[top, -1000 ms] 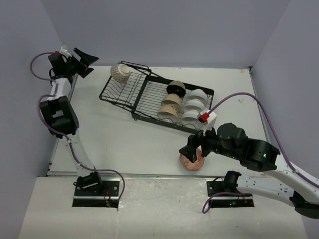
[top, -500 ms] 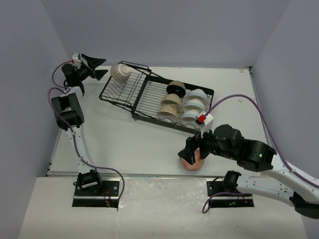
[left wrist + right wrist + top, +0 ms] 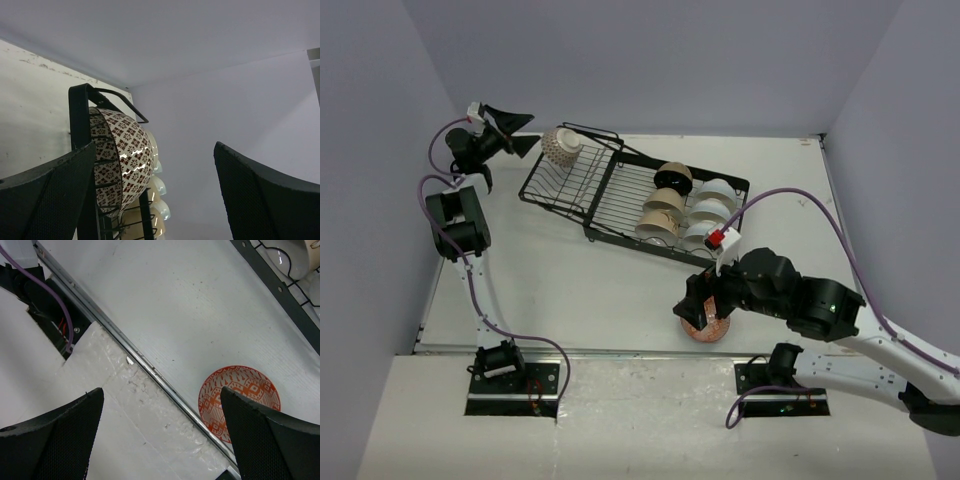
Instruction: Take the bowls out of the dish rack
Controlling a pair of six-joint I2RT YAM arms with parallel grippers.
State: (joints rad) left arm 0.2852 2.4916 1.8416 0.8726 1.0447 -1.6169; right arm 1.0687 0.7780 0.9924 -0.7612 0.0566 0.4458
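Note:
The black wire dish rack [image 3: 610, 190] lies across the back of the table. A brown-and-white patterned bowl [image 3: 560, 147] stands on edge at its left end. It also shows in the left wrist view [image 3: 125, 150], behind the rack's bars [image 3: 80, 115]. Black-inside [image 3: 672, 178], beige [image 3: 663, 206] and white [image 3: 717, 192] bowls fill the right section. My left gripper [image 3: 533, 132] is open and empty just left of the patterned bowl, which sits by the left finger [image 3: 50, 200]. My right gripper [image 3: 692, 310] is open and empty over an orange patterned bowl [image 3: 235, 392] on the table.
The orange bowl [image 3: 707, 326] sits close to the table's metal front edge [image 3: 165, 385]. The arm bases and purple cables lie below that edge. Grey walls close in the left, back and right. The rack's near rail [image 3: 280, 290] shows at the top right of the right wrist view.
My left arm has swung from the far left wall toward the rack, bringing its open gripper up to the patterned bowl. My right gripper has shifted slightly left over the orange bowl.

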